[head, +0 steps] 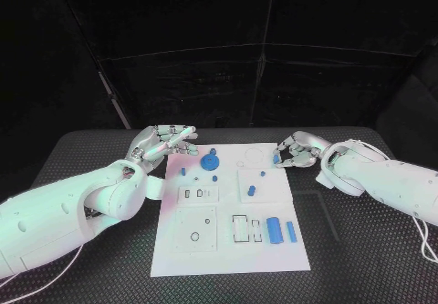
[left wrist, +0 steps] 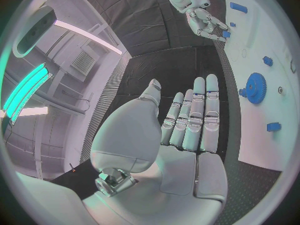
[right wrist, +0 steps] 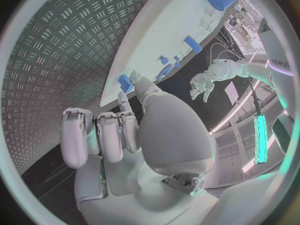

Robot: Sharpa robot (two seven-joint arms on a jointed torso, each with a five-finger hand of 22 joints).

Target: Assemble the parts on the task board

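Note:
The white task board [head: 228,253] lies in the middle of the black table. On its far half stands a blue gear [head: 211,163], also seen in the left wrist view [left wrist: 255,87]. Small blue parts [head: 252,189] are scattered around it. A blue cylinder [head: 273,228] and a blue bar [head: 291,232] lie on the near right. My right hand [head: 294,151] hovers at the board's far right edge and pinches a small blue part [right wrist: 124,81] between thumb and fingertip. Beside the board's far left corner, my left hand [head: 169,142] is raised with fingers partly curled and close together, holding nothing.
Empty recesses mark the board: a rectangular slot [head: 240,228] beside the cylinder, a small socket block [head: 195,193] at mid left, and a plate with an oval hole [head: 194,236] at near left. Black ribbed matting [head: 365,253] surrounds the board on all sides.

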